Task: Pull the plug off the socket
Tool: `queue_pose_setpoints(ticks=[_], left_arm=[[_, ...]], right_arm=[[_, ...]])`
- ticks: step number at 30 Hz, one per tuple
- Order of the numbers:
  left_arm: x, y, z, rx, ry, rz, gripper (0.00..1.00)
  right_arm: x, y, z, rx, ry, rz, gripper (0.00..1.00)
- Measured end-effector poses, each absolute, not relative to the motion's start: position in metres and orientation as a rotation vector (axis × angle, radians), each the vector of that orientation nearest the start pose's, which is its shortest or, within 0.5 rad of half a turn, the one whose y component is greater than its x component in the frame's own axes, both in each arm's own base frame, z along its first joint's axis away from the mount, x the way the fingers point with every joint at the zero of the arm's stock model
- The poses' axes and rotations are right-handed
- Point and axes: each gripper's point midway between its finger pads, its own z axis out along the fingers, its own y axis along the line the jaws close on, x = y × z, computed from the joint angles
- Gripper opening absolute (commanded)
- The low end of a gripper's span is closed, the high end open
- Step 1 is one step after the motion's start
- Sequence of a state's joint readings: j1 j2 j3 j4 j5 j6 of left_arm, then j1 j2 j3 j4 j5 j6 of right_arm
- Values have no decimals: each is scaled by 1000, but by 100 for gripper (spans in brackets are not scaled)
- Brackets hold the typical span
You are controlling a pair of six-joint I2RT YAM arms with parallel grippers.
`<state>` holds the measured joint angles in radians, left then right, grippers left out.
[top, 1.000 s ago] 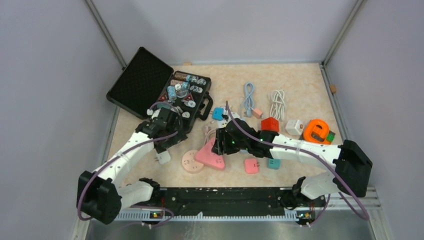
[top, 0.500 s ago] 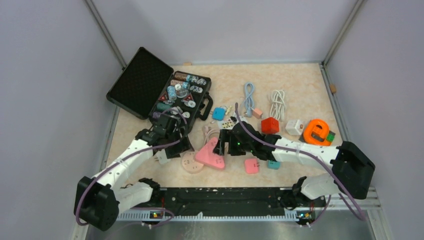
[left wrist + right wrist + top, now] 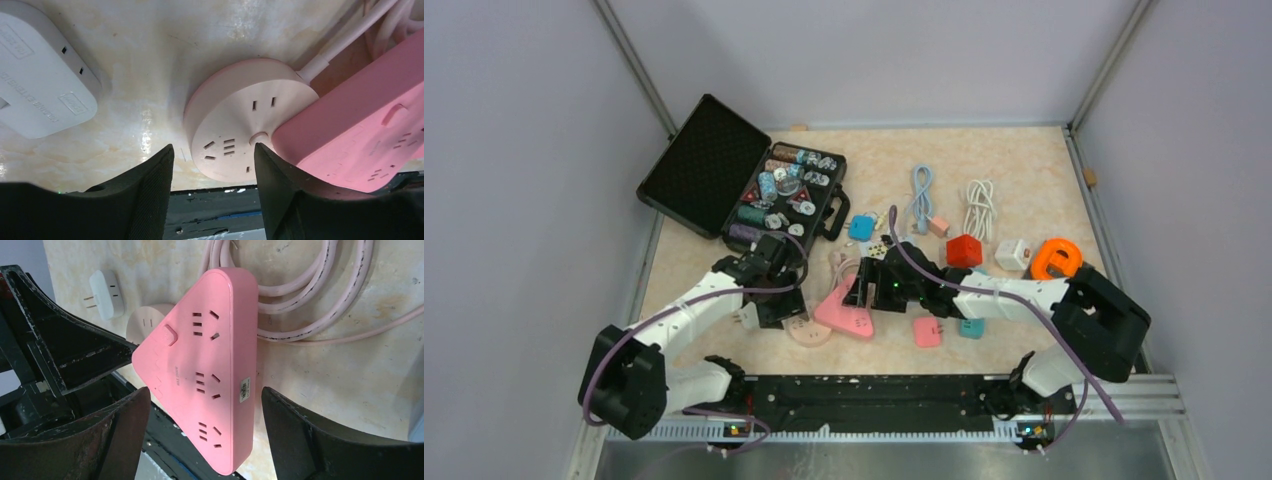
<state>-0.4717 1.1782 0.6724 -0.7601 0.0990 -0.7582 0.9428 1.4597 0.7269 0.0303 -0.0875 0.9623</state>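
A pink triangular power strip lies at the table's near middle, its corner overlapping a round pale-pink socket. My left gripper is open and hovers over the round socket, which lies between the fingers. A white plug adapter lies loose to the left. My right gripper is open above the triangular strip, with the strip's near corner between its fingers. Its pink cable lies coiled behind it. All slots I can see on both sockets are empty.
An open black case of small parts stands at the back left. A blue cable, white cable, red cube, white cube and orange object lie to the right. Small pink and teal plugs lie near the front.
My left gripper has moved from the case's edge towards the near side and right, down over the round socket. My right gripper has stayed over the triangular strip, shifting only slightly.
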Motion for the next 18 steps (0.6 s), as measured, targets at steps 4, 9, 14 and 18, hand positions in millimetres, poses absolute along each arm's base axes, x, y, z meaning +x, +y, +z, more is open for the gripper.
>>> queue_pose_setpoints(ticks=[4,9,14,18], left_arm=[[158,-132,41,-393,2920,-343,57],[155,-134,36,-393,2937,-334,55],[155,-136,35,-397,2942,-333,53],[155,-138,34,-387,2937,-329,52]], right_arm=[[185,344,75,-34,2533,1029,79],[180,351,66,-66,2563,1074,79],[175,355,64,-90,2578,1110,74],[171,353,59,-95,2564,1153,65]])
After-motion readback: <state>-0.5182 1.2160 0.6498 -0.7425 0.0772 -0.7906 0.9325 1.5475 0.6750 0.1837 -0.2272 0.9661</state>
